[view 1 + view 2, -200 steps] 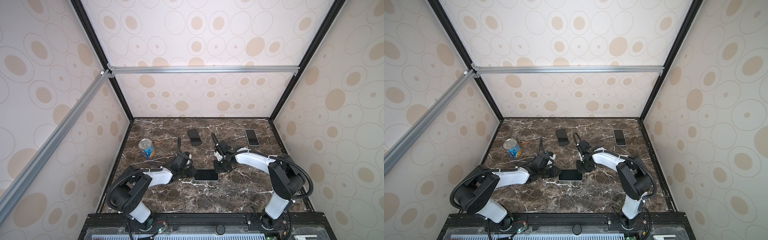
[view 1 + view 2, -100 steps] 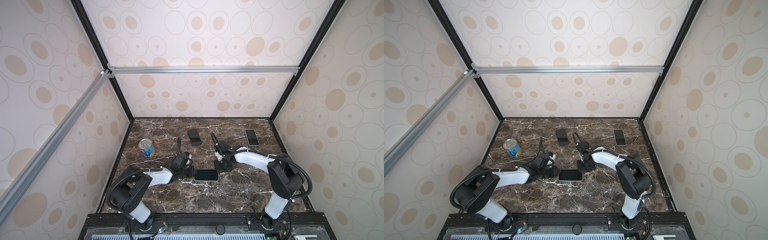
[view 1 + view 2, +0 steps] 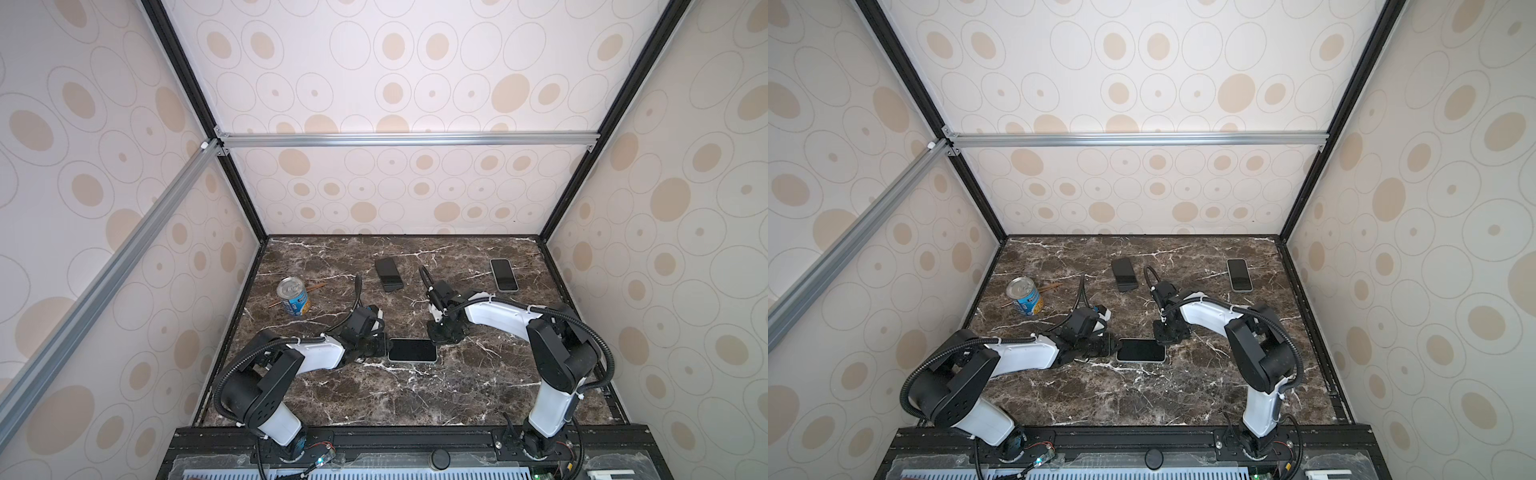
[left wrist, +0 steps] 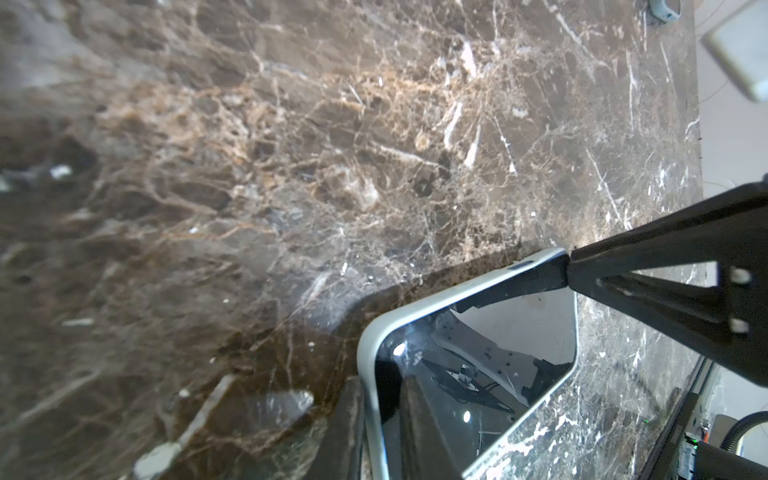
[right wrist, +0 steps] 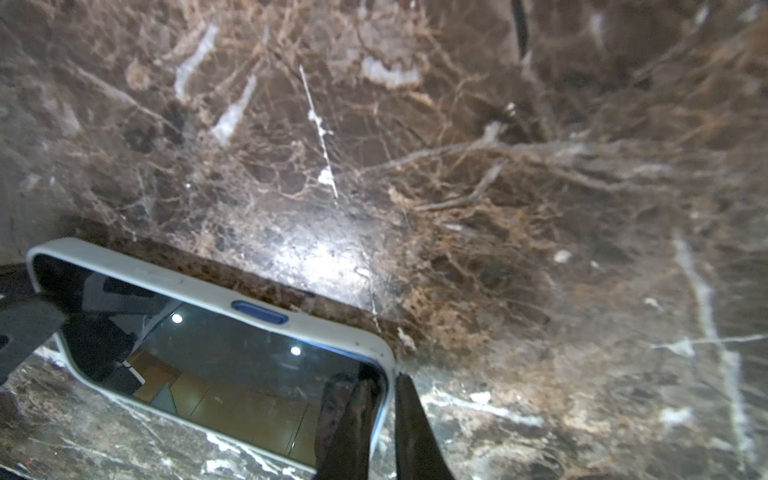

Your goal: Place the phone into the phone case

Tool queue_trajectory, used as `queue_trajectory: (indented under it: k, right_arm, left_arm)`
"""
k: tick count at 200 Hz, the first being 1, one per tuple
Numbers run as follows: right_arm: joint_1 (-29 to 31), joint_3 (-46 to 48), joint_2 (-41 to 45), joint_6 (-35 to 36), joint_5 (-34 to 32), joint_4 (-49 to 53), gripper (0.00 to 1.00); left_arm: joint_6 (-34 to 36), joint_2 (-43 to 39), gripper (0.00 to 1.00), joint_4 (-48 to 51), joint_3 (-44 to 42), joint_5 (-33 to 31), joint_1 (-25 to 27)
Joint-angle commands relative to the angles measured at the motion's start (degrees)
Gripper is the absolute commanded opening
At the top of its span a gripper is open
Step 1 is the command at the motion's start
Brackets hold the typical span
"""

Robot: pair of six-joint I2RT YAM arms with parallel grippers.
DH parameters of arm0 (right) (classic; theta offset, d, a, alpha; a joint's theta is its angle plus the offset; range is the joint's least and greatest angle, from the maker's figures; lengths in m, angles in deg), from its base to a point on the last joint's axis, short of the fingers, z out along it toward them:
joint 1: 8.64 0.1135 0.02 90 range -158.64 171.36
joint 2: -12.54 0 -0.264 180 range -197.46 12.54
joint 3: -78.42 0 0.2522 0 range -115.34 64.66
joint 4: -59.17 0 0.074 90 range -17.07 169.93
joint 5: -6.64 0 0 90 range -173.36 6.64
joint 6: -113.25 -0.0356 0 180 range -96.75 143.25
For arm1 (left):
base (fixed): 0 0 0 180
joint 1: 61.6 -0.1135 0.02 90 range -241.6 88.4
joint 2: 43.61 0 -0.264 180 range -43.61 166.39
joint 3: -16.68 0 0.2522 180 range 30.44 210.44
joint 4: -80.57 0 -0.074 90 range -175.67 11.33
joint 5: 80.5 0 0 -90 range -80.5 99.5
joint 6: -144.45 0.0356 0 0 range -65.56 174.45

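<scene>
A phone with a glossy black screen lies flat inside a pale grey phone case [image 3: 412, 350] [image 3: 1140, 350] on the marble, mid-table. My left gripper [image 3: 383, 347] [image 3: 1111, 345] is at its left end. In the left wrist view its fingers straddle the case rim [image 4: 368, 374], shut on it [image 4: 380, 399]. My right gripper [image 3: 434, 338] [image 3: 1161, 340] stands over the far right corner. In the right wrist view it is shut [image 5: 384, 382] on the rim around the corner from the case's blue button [image 5: 259, 311].
A dark phone [image 3: 388, 274] and a light-edged phone [image 3: 503, 275] lie flat at the back. A tin can [image 3: 294, 296] stands at the left with a thin wooden stick [image 3: 316, 286] behind it. Patterned walls enclose three sides.
</scene>
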Motion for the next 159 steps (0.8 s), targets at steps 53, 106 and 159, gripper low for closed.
queue_trajectory:
  k: [53,106,159]
  right_arm:
    - [0.3,3.6,-4.3,0.0,-2.6,2.3,0.13]
    - [4.5,3.1,-8.4,0.4,-10.3,6.2,0.13]
    - [10.2,-3.4,-6.1,2.2,-21.6,13.2,0.17]
  left_arm:
    - [0.3,0.4,0.18,-0.5,-0.9,0.6,-0.3]
    - [-0.1,0.3,0.18,-0.7,-0.6,1.0,-0.3]
    - [-0.1,-3.0,0.18,0.8,1.7,-0.5,-0.3]
